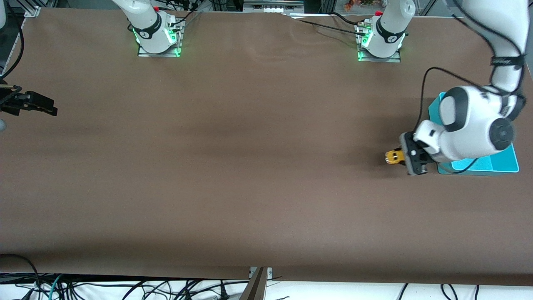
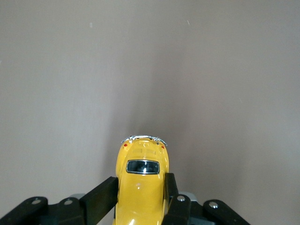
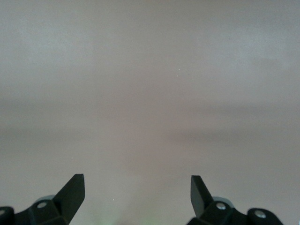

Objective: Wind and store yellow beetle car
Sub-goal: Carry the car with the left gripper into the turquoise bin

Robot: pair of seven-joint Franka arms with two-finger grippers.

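**Yellow car in left claw, high over the table beside the tray**

Yellow beetle car sat clamped between the two fingers of the left gripper, pinched across its flanks. In the front view the car poked out from the claw toward the right arm's end of the table. It was well above the brown table; the wheels were clear of the surface. Just beside the claw, toward the left arm's end, lay the cyan tray, partly covered by the wrist.

Right gripper stood wide and empty over bare table at the right arm's end; that arm waited.

Step in hand, by my reading: the carry to the tray, with the car held well above the surface and not yet stored. The next move would call for a short carry over the tray rim before release. The grip looked narrow on a rounded body; slipping seemed possible.

Count: one car, one tray, two arms, two grippers.
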